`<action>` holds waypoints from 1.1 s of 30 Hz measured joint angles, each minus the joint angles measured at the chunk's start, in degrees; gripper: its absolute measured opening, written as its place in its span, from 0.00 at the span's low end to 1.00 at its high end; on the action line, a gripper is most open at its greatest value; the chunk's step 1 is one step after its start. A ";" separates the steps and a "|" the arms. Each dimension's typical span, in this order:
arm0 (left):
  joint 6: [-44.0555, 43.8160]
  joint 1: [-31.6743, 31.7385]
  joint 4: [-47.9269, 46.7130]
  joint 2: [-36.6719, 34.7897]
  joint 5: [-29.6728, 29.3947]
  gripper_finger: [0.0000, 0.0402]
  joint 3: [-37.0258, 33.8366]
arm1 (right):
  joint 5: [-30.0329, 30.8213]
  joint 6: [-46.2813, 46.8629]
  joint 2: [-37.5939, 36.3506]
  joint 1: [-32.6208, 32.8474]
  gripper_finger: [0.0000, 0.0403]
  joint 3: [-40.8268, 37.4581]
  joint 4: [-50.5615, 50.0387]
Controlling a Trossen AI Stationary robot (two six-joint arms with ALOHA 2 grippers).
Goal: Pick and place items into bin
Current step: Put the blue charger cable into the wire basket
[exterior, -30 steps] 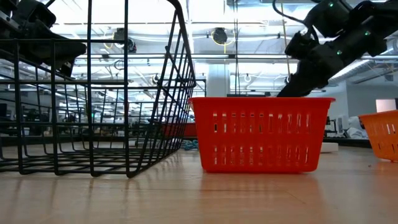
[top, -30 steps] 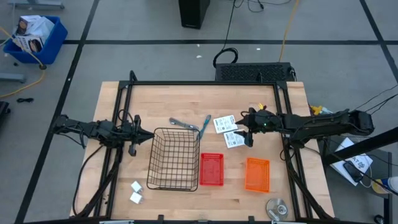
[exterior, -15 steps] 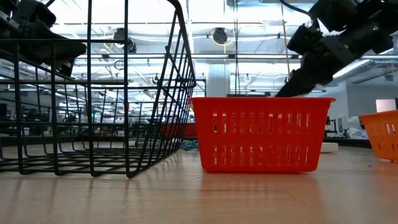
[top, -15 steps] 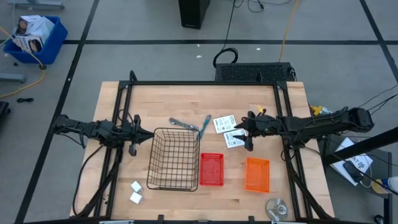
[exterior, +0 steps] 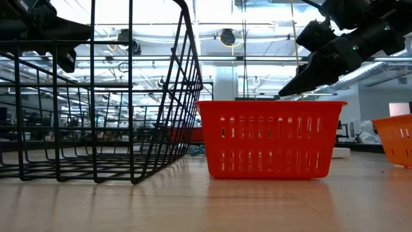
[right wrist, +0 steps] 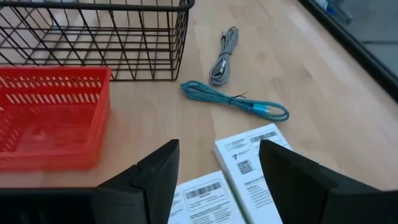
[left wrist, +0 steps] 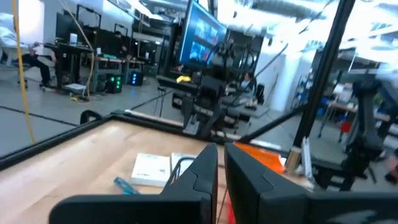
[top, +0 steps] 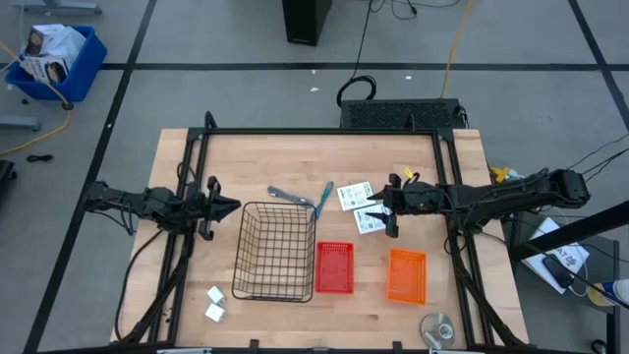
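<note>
From above, the whole butcher-block wooden table (top: 295,157) is laid out: a black wire basket (top: 276,252) at centre, a small red slotted plastic bin (top: 334,267) touching its right side, an orange slotted plastic bin (top: 407,275) further right, and a round silver disc (top: 437,327) near the front right corner. Only this view catches the two small white blocks (top: 213,303) sitting at the front left, well apart from everything else.

Down at table level, the red bin's ribbed wall fills the middle, the wire grid looms on the left, and the cards and blocks are hidden but for a card's edge right of the red bin.

The right wrist camera gives the close detail: a braided teal cable (right wrist: 235,100) and a slim grey cable (right wrist: 221,62), both bundled, lie on the wood beside the basket, the teal one nearer its wall. Two flat white cards with printed labels (right wrist: 255,163) lie just under the fingers; overhead shows two cards in that cluster.

The right gripper (top: 390,211) hangs over those cards with its fingers (right wrist: 155,180) spread about halfway, nothing between them, and they do not touch the cards.

The left gripper (top: 218,207) waits left of the basket, its fingers (left wrist: 202,177) pressed nearly together and holding nothing.
</note>
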 joint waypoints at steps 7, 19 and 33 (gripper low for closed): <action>1.98 -0.01 1.91 0.03 -1.09 0.08 0.00 | -0.20 -3.56 6.97 -3.10 0.53 4.47 1.28; 1.31 0.00 3.83 0.03 -4.41 0.08 0.00 | -9.75 -7.79 24.47 -11.30 0.53 24.69 -9.36; -2.13 0.00 0.70 0.03 -4.44 0.08 0.00 | -8.19 -25.82 44.60 -15.68 0.53 44.50 -29.85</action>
